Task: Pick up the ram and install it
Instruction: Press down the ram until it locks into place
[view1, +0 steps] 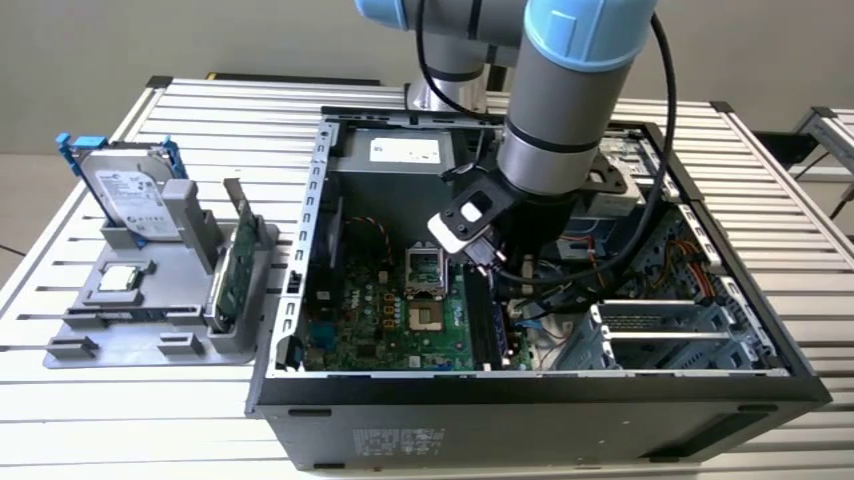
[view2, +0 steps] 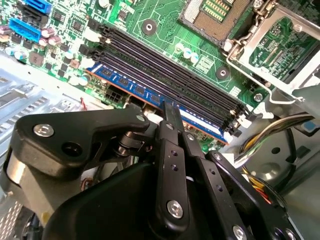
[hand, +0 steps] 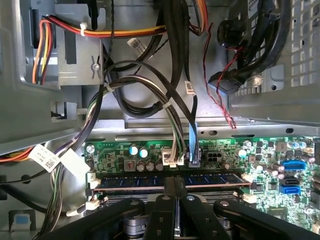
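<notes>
From my remote station I see the arm (view1: 567, 100) reaching down into an open computer case (view1: 534, 300) that lies on its side on a slatted metal table (view1: 200, 100). The gripper (view1: 497, 268) sits low inside the case, above the green motherboard (view1: 387, 320), close to the memory slots. In the second wrist view the gripper (view2: 172, 112) has its two black fingers (view2: 170, 150) pressed close together, their tips meeting the top edge of the ram (view2: 145, 92), a long thin stick with blue labelling that stands on edge in the outermost of the black memory slots (view2: 165, 65), beside the empty ones. The first wrist view shows the same stick, the ram (hand: 170, 180), lying lengthwise in its slot with white latch clips (hand: 91, 186) at the ends and the fingers (hand: 167, 210) pinching it around the middle; I cannot tell whether it is fully seated. Bundled cables (hand: 150, 90) hang behind it. Beside the case, at the exterior view's left, a grey holder tray (view1: 147, 320) carries a silver hard drive (view1: 134, 195) with blue rails standing upright, a green expansion card (view1: 234, 275) on edge, and a small square chip (view1: 120, 278) lying flat.
</notes>
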